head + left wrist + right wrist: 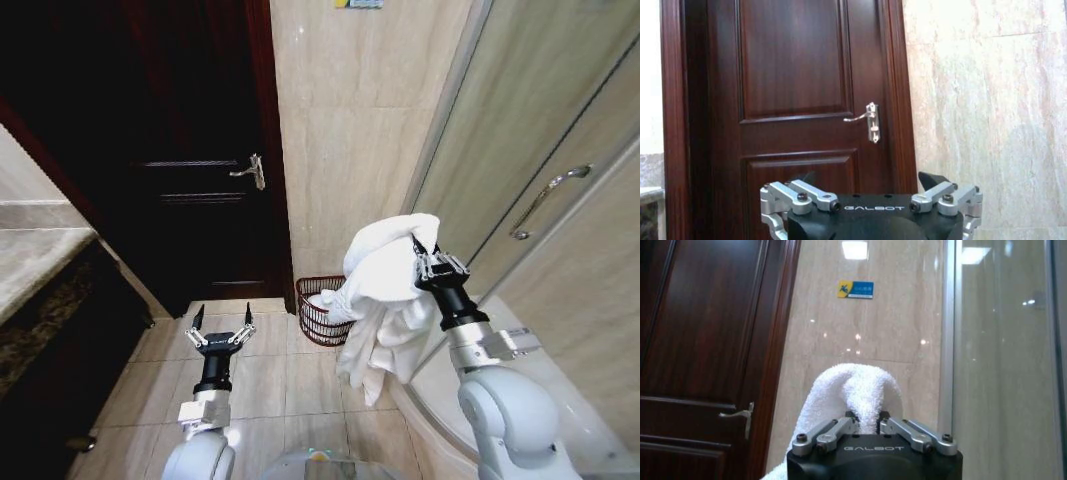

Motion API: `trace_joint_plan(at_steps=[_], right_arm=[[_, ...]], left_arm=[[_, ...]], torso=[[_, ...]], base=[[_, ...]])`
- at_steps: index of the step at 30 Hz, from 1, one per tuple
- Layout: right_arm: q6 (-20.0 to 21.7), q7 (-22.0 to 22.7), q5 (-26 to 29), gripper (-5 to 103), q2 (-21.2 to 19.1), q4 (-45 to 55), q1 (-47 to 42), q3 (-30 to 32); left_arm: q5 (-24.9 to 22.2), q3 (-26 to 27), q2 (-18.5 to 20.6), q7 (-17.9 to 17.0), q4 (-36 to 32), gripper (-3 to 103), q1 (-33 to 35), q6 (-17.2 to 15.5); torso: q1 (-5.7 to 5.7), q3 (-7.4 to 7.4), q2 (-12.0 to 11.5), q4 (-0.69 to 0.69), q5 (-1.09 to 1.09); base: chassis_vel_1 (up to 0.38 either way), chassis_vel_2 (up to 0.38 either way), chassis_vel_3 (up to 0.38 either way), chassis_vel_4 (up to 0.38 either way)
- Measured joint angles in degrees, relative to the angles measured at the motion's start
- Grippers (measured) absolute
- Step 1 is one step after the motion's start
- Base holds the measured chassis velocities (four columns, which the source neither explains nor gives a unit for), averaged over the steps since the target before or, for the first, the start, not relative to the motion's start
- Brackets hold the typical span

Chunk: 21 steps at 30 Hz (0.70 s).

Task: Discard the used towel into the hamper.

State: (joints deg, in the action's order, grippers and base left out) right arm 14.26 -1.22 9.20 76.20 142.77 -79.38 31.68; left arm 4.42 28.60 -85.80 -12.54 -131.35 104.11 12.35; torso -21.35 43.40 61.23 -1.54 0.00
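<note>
Right gripper (428,258): we see it raised, pinching the white towel (385,290), whose folds hang below it.
Hamper (318,310): on the floor by the wall, beside the hanging towel.
Left gripper (221,325): low, fingers spread, holding nothing.

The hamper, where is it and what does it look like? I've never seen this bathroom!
Find the big dark wooden door. Follow its right edge down to the tiled floor, where the hamper sits against the beige wall. It is a small, round, red-brown wire basket, partly hidden behind the white towel held in the right gripper.
</note>
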Motion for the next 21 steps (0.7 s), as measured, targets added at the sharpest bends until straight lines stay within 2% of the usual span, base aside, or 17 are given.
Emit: trace_joint_plan(at_steps=[21], right_arm=[[-0.15, -0.13, -0.38, 12, 0.42, 0.28, -0.42, -0.17]], left_arm=[[-0.05, -0.07, 0.04, -0.39, -0.17, 100, 0.2, -0.07]], torso=[[-2.76, 3.37, 6.12, 0.0, 0.0]], base=[[0.005, 0.005, 0.004, 0.004]])
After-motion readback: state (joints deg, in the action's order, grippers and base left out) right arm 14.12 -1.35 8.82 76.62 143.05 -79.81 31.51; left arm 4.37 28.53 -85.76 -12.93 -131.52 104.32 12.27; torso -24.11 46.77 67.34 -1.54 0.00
